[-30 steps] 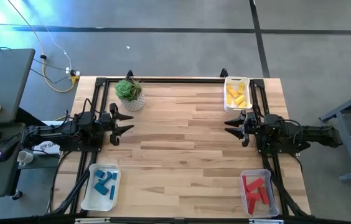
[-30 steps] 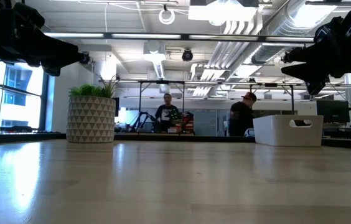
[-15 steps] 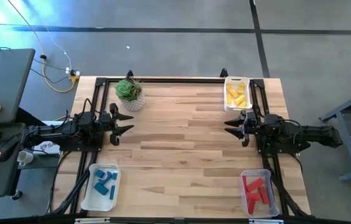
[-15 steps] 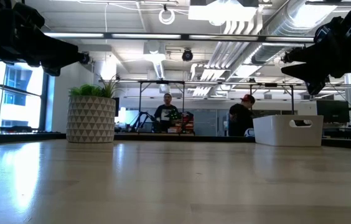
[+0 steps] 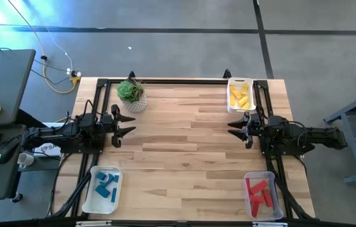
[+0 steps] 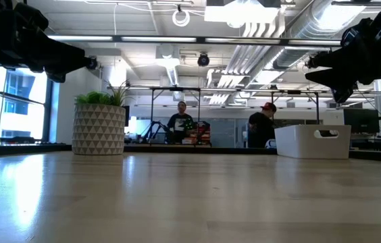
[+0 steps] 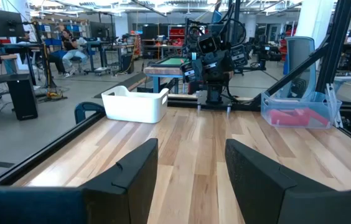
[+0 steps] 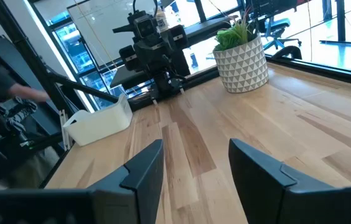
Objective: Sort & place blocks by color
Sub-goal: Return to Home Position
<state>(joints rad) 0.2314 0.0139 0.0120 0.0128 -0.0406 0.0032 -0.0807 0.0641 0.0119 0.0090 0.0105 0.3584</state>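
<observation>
The blocks lie sorted in three trays in the high view: blue blocks (image 5: 106,184) in a white tray near the table's near-left corner, red blocks (image 5: 259,193) in a clear tray near the near-right corner, yellow blocks (image 5: 240,96) in a white tray at the far right. My left gripper (image 5: 129,123) hovers open over the table's left side, holding nothing. My right gripper (image 5: 234,128) hovers open over the right side, also holding nothing. Each wrist view shows open fingers over bare wood, with the other arm across the table.
A potted green plant (image 5: 131,93) in a white patterned pot stands at the far left of the table. A black frame rail (image 5: 178,81) runs round the table's edges. The wooden middle (image 5: 184,145) between the arms is bare. People sit in the room beyond.
</observation>
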